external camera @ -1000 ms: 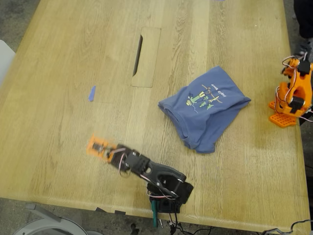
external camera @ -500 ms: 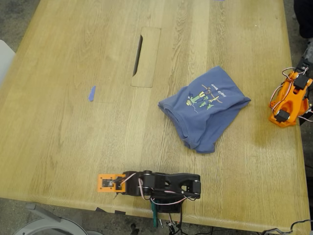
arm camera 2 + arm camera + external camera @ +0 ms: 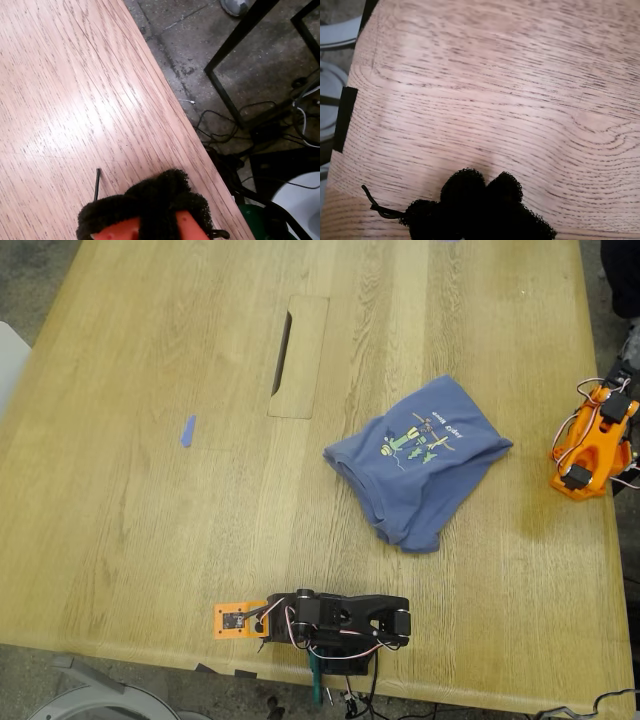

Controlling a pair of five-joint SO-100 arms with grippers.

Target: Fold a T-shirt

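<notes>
T-shirt (image 3: 420,462): lies crumpled right of centre in the exterior view, touched by neither arm.
My first gripper (image 3: 482,192): padded tips pressed together, nothing held, over bare table (image 3: 495,90).
My second gripper (image 3: 155,197): padded tips together, empty, near the table's edge.

Matt cotton T-shirt (image 3: 418,462) on smooth, faintly glossy grained wooden table (image 3: 130,490).

Slate-blue T-shirt (image 3: 420,462), loosely folded, on table
</notes>
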